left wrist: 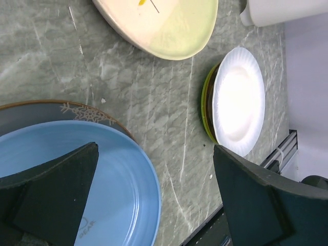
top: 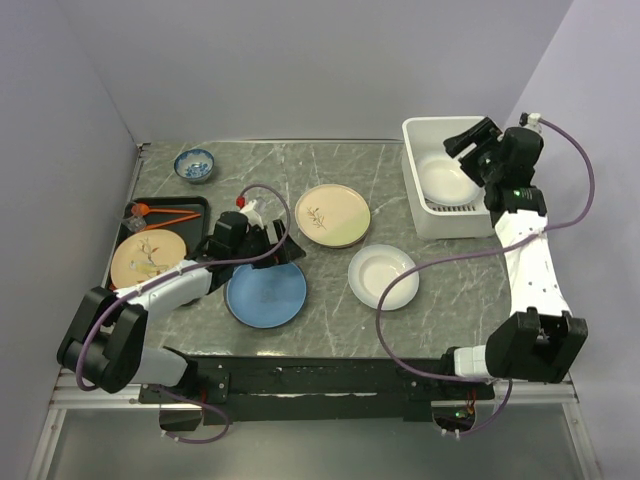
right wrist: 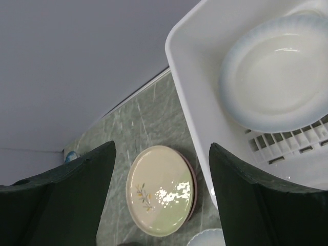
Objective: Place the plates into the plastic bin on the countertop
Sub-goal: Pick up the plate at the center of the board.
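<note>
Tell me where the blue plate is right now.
Top view: the blue plate lies front-left on the countertop, beneath the open left pincer, left of the white plate.

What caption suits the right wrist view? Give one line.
Open right gripper over the plastic bin, a white plate lying inside.

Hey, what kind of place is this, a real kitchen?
Probably a lab mock-up of a kitchen: marble-look countertop boxed by plain walls, robot arms bolted at its edge, dinner plates.

White plate [top: 447, 178] lies in the bin [top: 424, 214]; other plates [top: 266, 294] on countertop [top: 330, 322].
</note>
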